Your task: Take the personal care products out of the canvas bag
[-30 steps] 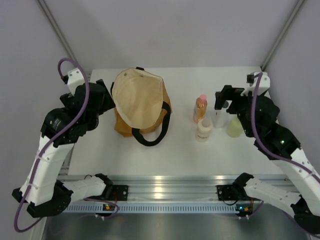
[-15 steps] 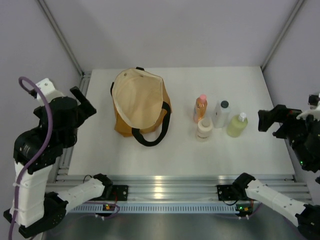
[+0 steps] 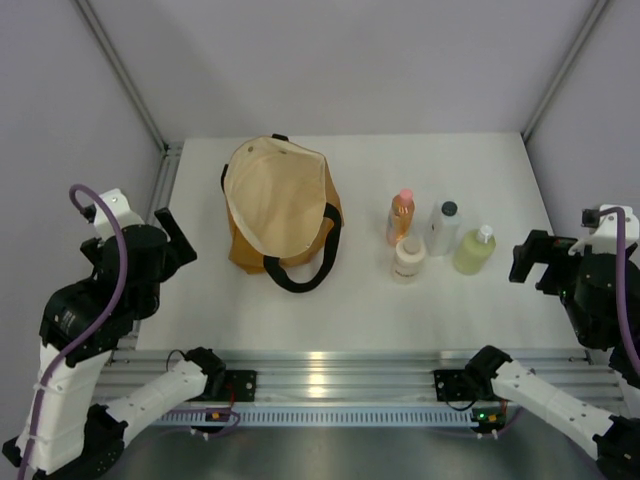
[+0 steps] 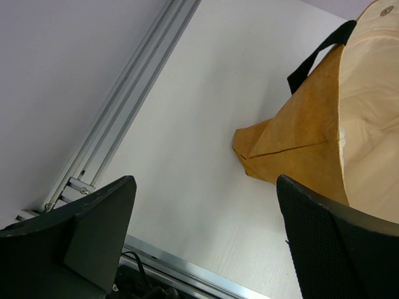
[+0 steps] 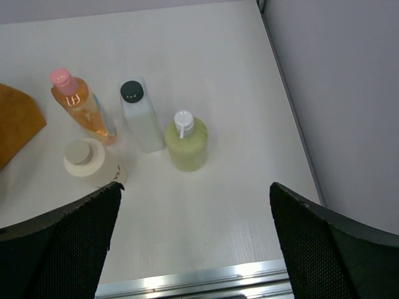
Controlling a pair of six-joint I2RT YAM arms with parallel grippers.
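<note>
I am holding my left gripper point(image 4: 206, 240) and right gripper point(image 5: 194, 249) spread wide, gripping nothing.
The amber bottle point(image 3: 401, 215), whitish bottle point(image 3: 443, 229), yellow-green bottle point(image 3: 473, 251) and cream jar point(image 3: 407, 261) are standing together on the table point(image 3: 350, 305), right of the open canvas bag point(image 3: 278, 205).

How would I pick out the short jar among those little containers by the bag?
Find the big mustard-tan canvas bag on the white table; to its right stand four small containers. The cream jar is the one nearest the robot, just in front of the amber bottle with the pink cap. It alone is squat with a wide flat lid; the others are taller bottles.
</note>
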